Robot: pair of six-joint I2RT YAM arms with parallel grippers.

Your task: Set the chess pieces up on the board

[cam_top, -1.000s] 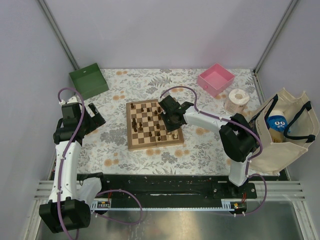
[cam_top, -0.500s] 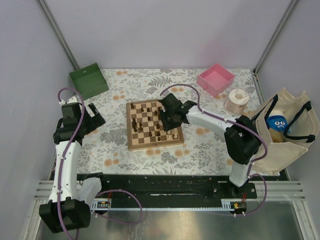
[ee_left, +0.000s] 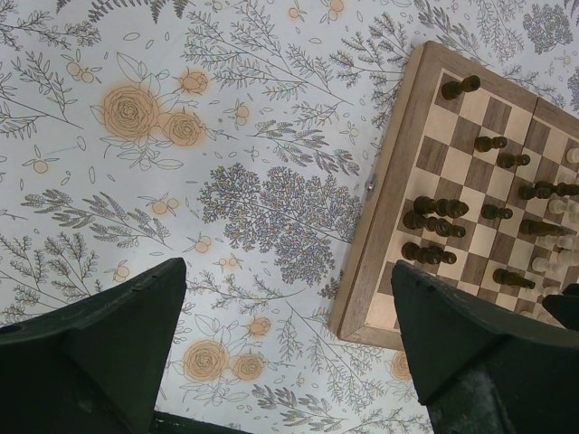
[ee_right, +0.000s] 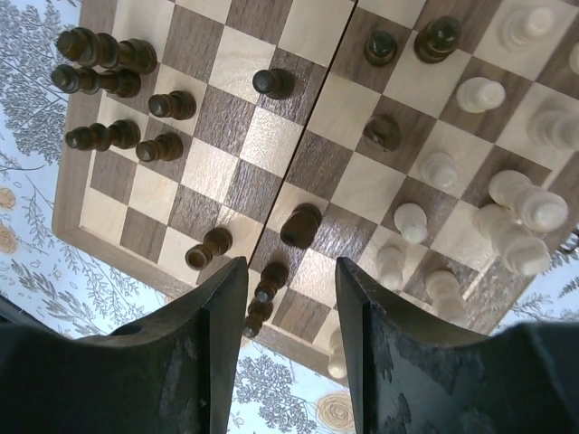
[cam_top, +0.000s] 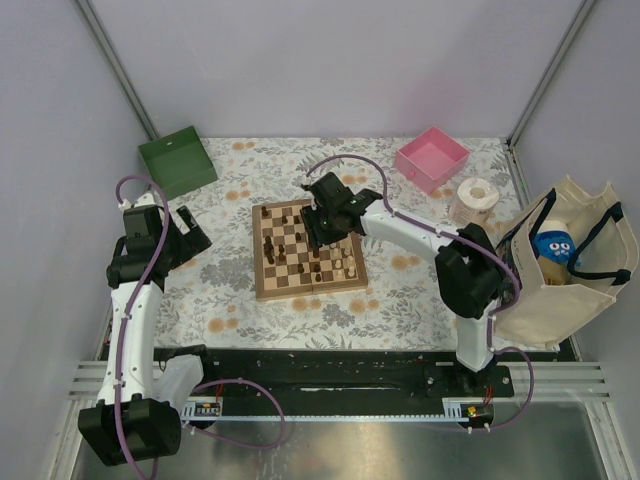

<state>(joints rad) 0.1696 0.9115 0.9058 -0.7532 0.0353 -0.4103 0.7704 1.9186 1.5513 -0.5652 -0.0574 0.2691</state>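
Observation:
The board [cam_top: 262, 291] lies mid-table with dark and pale chess pieces standing on it. My right gripper [cam_top: 322, 222] hovers over the board's far middle. In the right wrist view it [ee_right: 291, 267] is open with nothing between its fingers [ee_right: 217, 307]. Two dark pieces [ee_right: 270, 278] stand just inside the left finger, and a squat dark one [ee_right: 300, 224] stands just ahead. Dark pieces [ee_right: 101, 54] cluster at upper left and pale ones [ee_right: 511, 203] at right. My left gripper [cam_top: 190, 232] hangs wide open over the tablecloth, left of the board [ee_left: 389, 194], holding nothing [ee_left: 285, 271].
A green box [cam_top: 177, 160] stands at the far left and a pink box [cam_top: 432, 157] at the far right. A paper roll [cam_top: 476, 197] sits beside the pink box. A cream tote bag [cam_top: 565, 285] holding a blue item [cam_top: 553, 248] stands at the right edge.
My right gripper's jaws have parted and it has moved left and farther away across the board. The left arm has stayed still.

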